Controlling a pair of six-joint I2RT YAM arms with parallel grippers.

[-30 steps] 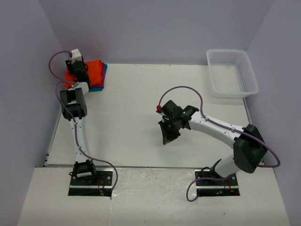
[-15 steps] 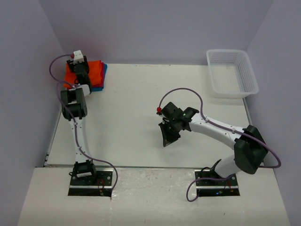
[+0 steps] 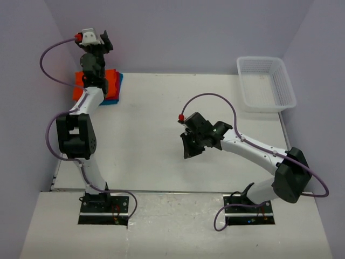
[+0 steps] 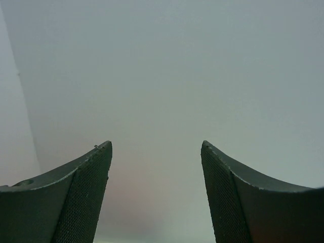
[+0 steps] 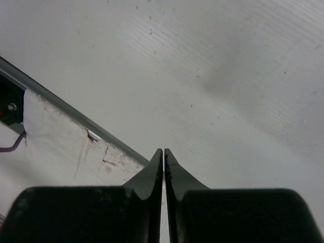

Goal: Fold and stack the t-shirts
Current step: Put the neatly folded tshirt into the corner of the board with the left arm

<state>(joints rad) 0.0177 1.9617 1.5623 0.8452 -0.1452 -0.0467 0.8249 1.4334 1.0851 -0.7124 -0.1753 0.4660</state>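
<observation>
Currently: pale worktop (image 3: 161, 118), lavender walls (image 3: 178, 38). White plastic mesh basket (image 3: 241, 81) at 2 o'clock, bare floor showing. Stacked orange, red, blue cloth t-shirts (image 3: 110, 82) at 10 o'clock. Left jaws released; right jaws clenched.

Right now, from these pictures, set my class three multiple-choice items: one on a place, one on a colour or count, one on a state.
1. Where does the folded stack of soft cloth t-shirts lie?
A. at the far left corner of the white table
B. in the white plastic mesh basket
C. at the table's middle

2. How many shirt colours show in it?
A. one
B. two
C. three

3. How is the right arm's black two-finger gripper?
A. shut, empty
B. wide open
C. shut on a shirt

Key:
1 A, the top view shows it by the left wall.
2 C, orange, red and blue all show.
3 A, its fingers meet with nothing between.
</observation>
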